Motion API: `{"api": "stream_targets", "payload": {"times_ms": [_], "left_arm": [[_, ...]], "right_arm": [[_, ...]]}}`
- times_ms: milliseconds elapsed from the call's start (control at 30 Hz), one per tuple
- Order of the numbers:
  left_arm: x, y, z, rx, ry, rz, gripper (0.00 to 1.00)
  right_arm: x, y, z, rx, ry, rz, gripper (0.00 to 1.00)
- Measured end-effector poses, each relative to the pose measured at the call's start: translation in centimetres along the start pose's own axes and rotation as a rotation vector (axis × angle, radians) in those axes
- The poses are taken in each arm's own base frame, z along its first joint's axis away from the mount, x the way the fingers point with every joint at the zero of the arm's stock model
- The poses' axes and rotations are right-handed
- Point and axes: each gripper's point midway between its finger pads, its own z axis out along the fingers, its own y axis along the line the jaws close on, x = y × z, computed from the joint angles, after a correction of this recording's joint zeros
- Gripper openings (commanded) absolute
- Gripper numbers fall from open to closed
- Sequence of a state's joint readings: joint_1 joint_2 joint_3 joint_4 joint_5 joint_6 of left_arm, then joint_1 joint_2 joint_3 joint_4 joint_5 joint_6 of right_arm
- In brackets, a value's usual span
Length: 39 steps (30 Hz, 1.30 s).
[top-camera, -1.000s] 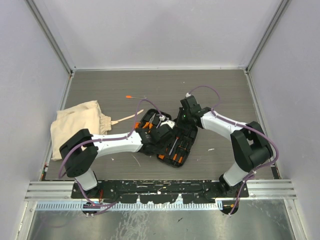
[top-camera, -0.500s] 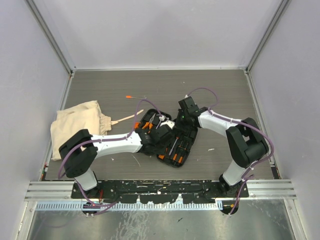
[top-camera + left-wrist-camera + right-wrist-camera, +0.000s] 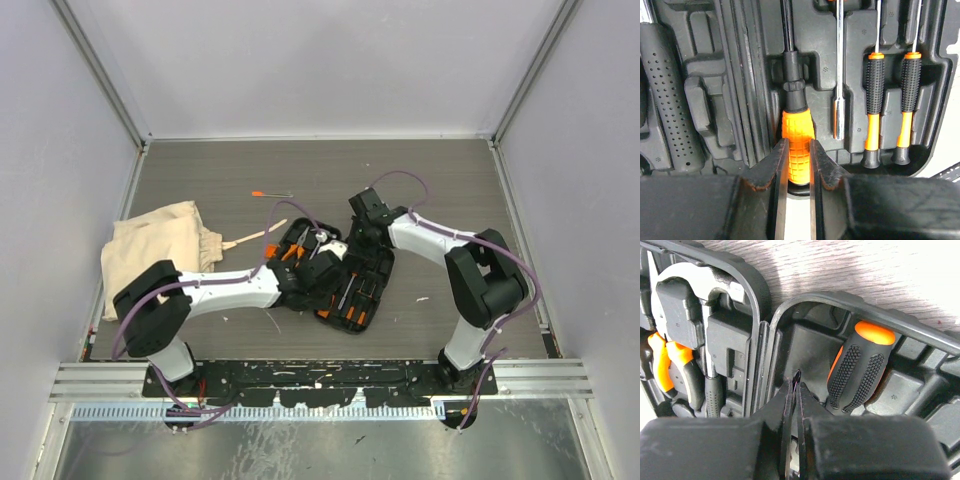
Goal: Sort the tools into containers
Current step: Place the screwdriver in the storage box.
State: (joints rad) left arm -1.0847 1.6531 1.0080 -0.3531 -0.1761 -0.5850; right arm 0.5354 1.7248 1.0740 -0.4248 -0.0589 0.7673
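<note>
Soft even light overhead; wrist views brighter, nearest foreground blurred.

open black tool case (image 3: 358, 296) centre, beige bag (image 3: 155, 250) left, orange-tipped driver (image 3: 272, 194) beyond

No lettering, brand, number or sign is legible on the tool case (image 3: 378, 275), screwdrivers (image 3: 874, 85) or cloth bag (image 3: 155, 250).

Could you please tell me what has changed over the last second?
The right arm swung its elbow inward, and the right gripper shifted slightly left and farther out, at the rim of the tool case, jaws nearly shut. The left gripper stays clamped on the orange-handled screwdriver; the case, cloth bag and thin driver have not moved.
</note>
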Motion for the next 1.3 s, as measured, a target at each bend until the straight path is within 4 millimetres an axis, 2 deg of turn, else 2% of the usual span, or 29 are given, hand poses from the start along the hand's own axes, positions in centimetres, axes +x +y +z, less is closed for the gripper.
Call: {"api": "stream_targets", "payload": {"times_ms": [467,633,1300], "left_arm": [[-0.1,0.0,0.2,0.042,-0.067,-0.017,0.09],[-0.2,-0.1,0.2,0.050,-0.080,-0.020,0.00],[-0.3,-0.1,0.3,0.070,-0.130,-0.059,0.00]], "right_arm": [[-0.2,0.1,0.5,0.148,0.045,-0.073,0.01],[-0.3,-0.1,0.6,0.186,0.048,-0.082,0.01],[0.9,-1.2,2.7,0.165,0.020,-0.058,0.01]]}}
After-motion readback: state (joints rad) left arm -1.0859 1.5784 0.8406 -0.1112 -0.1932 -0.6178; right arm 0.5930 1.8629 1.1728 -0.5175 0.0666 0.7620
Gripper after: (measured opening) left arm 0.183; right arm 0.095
